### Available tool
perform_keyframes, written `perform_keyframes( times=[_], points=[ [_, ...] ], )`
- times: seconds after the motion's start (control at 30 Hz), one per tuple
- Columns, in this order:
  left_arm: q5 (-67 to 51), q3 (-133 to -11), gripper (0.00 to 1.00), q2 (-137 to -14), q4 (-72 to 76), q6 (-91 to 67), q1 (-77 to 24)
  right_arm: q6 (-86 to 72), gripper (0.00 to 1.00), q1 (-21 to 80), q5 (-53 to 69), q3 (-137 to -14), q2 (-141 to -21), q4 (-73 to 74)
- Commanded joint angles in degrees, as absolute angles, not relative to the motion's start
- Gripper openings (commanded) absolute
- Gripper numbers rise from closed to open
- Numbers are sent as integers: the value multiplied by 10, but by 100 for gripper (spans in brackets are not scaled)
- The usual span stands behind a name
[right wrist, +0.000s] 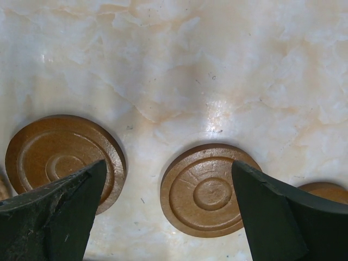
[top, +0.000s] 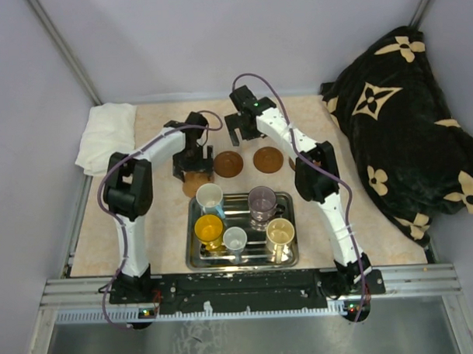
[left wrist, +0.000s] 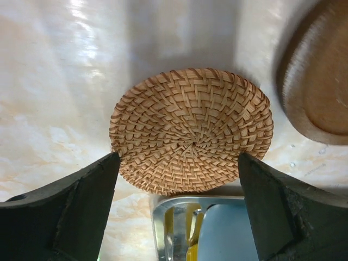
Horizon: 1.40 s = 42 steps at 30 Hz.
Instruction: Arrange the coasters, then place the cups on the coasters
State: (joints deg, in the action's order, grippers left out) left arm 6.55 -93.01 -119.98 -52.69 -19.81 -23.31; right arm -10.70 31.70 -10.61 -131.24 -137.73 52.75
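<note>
A woven straw coaster [left wrist: 190, 130] lies on the marble table, and my left gripper [left wrist: 179, 157] hangs open just above its near edge. A brown ringed coaster [left wrist: 321, 81] lies to its right. My right gripper [right wrist: 167, 166] is open above two brown coasters [right wrist: 62, 157] [right wrist: 209, 190], and a third [right wrist: 326, 191] shows at the edge. From above, the left gripper [top: 191, 167] partly hides the woven coaster [top: 196, 181], and the right gripper [top: 243, 134] is behind the row. The light blue [top: 209, 197], purplish-grey [top: 261, 201], yellow [top: 209, 228], small grey-white [top: 235, 239] and cream [top: 280, 234] cups stand in a tray.
The steel tray [top: 239, 213] sits between the arms near the front edge, its rim just below the woven coaster. A folded white cloth [top: 107, 135] lies at the back left. A black cushion with cream flowers [top: 405, 117] fills the right side.
</note>
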Motion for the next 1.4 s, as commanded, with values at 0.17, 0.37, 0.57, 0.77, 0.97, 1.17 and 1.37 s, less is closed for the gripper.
perform_keyframes(
  times=[0.17,0.37,0.57,0.77,0.97,1.17,1.37],
  points=[
    [119,-924,78,-1230,-515,-239,-147,-109,99,316,-114,-1323,-1327,524],
    [119,-951,65,-1229,-490,-238,-133,-109,99,316,-110,-1323,-1328,523],
    [130,-981,78,-1254,-486,-241,-111,-109,99,316,-104,-1325,-1330,525],
    [115,-990,82,-1255,-461,-245,-101,-107,99,316,-106,-1313,-1325,522],
    [123,-1013,85,-1278,-466,-263,-87,-108,99,316,-98,-1311,-1327,520],
    [161,-1032,86,-1292,-482,-280,-72,-109,99,316,-96,-1311,-1327,521],
    [144,-980,87,-1268,-477,-299,-22,-109,99,315,-92,-1306,-1328,519]
  ],
)
